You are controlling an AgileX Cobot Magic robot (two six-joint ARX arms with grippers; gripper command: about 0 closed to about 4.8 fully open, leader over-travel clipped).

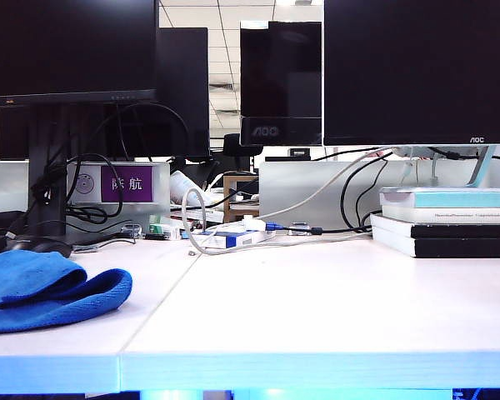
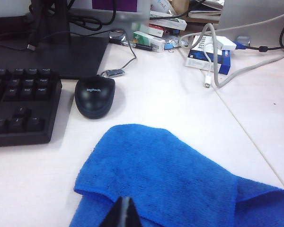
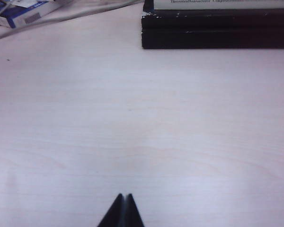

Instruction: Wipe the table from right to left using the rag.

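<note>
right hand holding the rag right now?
No. In the right wrist view the right hand is shut over bare table with nothing between its fingers; the rag lies at the table's left end.

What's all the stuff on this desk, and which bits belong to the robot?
table: one, white, two panels meeting at a seam.
rag: one, bright blue, folded, at the table's left front.
mouse: one, black, just behind the rag.
keyboard: one, black, beside the mouse.
monitors: several, black, along the back.
books: a stack, pale and black, back right.
cables: white and black, mid-back, around a small blue and white box.
sign: one, purple, back left.
left gripper: black, shut, over the rag.
right gripper: black, shut, over bare table.
</note>
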